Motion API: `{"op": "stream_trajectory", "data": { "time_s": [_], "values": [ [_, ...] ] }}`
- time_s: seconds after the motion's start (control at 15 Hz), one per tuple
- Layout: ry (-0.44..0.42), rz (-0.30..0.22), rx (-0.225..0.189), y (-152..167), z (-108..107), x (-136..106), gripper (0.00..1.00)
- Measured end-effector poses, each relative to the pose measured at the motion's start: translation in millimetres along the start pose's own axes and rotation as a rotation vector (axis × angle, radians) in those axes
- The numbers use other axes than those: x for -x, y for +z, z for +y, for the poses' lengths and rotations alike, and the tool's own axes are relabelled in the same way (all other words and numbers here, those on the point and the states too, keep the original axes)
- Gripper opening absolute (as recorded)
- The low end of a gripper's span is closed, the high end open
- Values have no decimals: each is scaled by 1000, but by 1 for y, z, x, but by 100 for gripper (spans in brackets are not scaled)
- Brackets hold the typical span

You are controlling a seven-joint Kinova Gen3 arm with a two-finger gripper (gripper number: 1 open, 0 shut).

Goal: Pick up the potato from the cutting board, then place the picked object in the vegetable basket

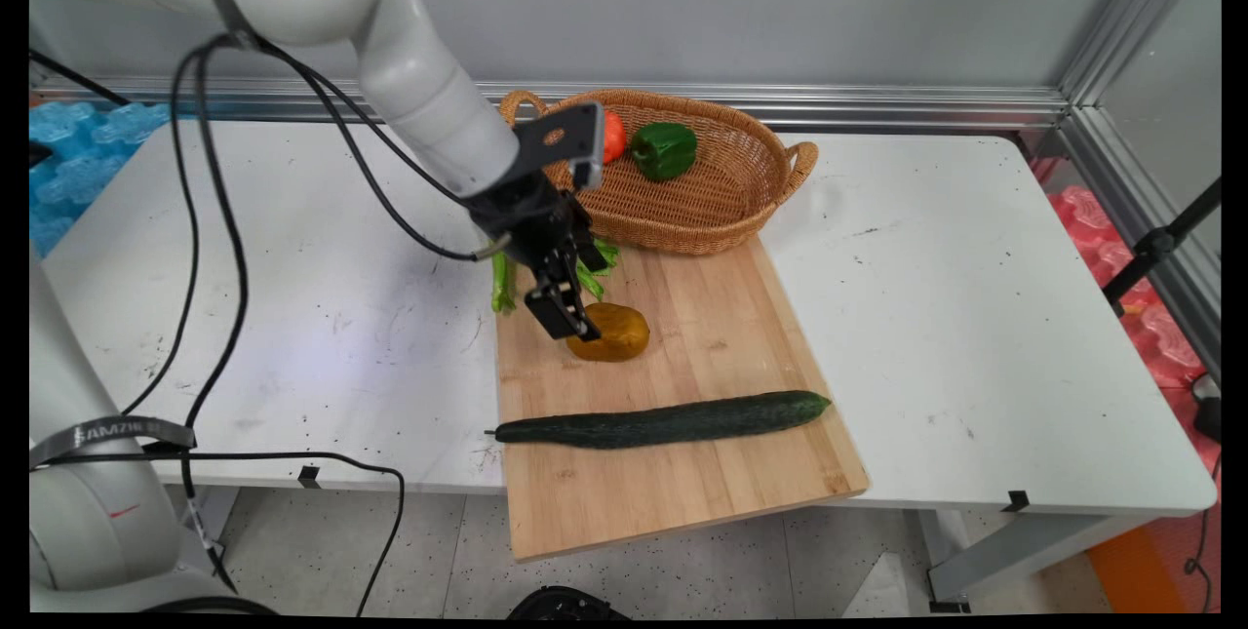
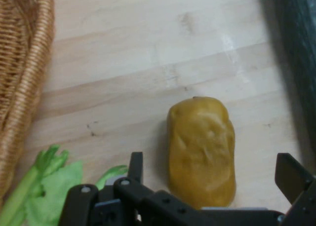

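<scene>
One white table (image 1: 926, 317) carries everything, and a long wooden cutting board (image 1: 682, 473) lies on it, reaching from near the far edge to past the near edge, where it overhangs. Touching the board's far end, close to the table's far edge, sits a wicker basket (image 1: 721, 210) with a red tomato (image 1: 613, 136) and a green bell pepper (image 1: 664, 150) inside. Across the board's near half lies a dark green cucumber (image 1: 663, 421), its length running from the board's left edge toward its right. The black gripper (image 1: 575, 312) hangs low over the board's far-left part, its fingers (image 2: 291, 174) spread apart and holding nothing — in the hand view they flank a yellowish-brown potato (image 2: 202, 152) that rests on the wood. At the board's far-left corner, just beside the basket, lie some green leafy stalks (image 1: 503, 280) — partly on the table, partly hidden behind the gripper.
</scene>
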Motion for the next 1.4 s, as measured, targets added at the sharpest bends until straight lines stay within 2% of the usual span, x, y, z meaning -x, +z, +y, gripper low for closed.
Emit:
{"op": "stream_trajectory", "data": {
  "time_s": [0.53, 0.87, 0.93, 1.4],
  "values": [
    [-2, -37, 24, 56, -3, -5, 100],
    [-2, -35, 25, 68, -6, -9, 100],
    [-1, -34, 25, 68, -6, -9, 0],
    [18, -22, 33, 40, -9, -6, 0]
  ]
}}
